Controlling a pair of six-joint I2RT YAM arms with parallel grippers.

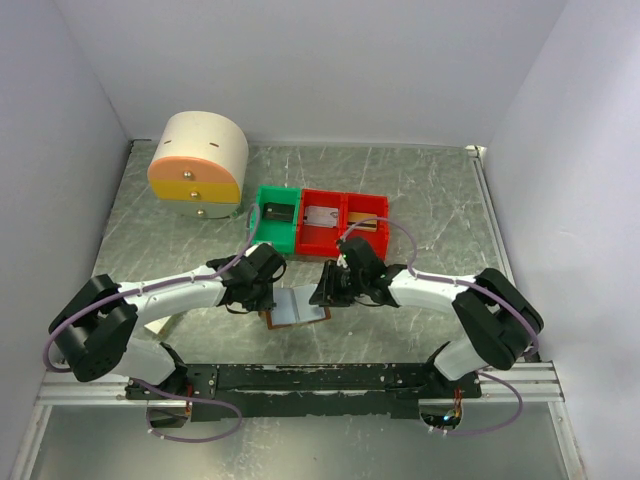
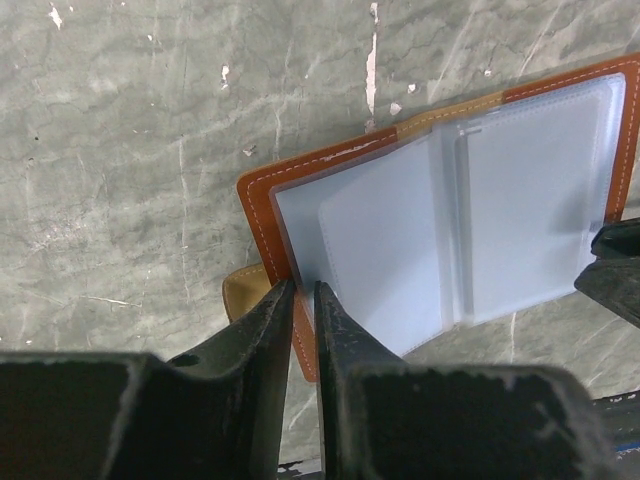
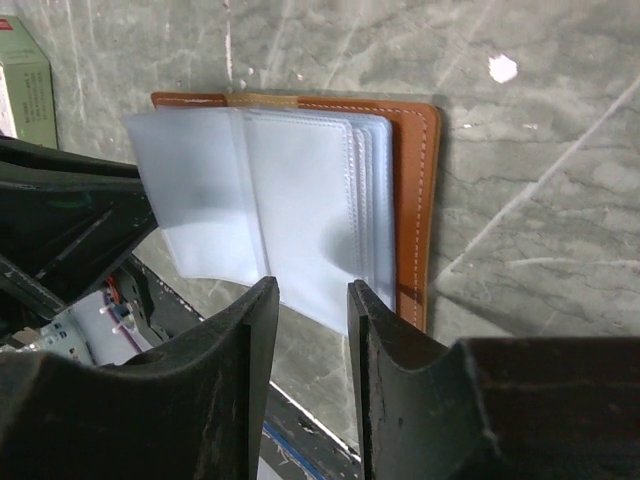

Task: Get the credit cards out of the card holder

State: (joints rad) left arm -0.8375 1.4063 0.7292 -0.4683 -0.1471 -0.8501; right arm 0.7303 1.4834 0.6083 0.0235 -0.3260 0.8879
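The card holder [image 1: 296, 308] lies open on the table [image 1: 420, 190], close to its near edge, with its length running left to right between the two arms. The left pincer [image 2: 298, 288], jaws almost together, sits at the brown left border; I cannot tell whether it grips. The right pincer [image 3: 310, 290], jaws apart, straddles the near edge of the sleeves [image 3: 300, 200], so it looks better placed to pull.

You can't tell if card holder [image 2: 450, 210] sleeves hold cards, or if left gripper [image 2: 300, 295] pinches its cover; rt edge cropped.
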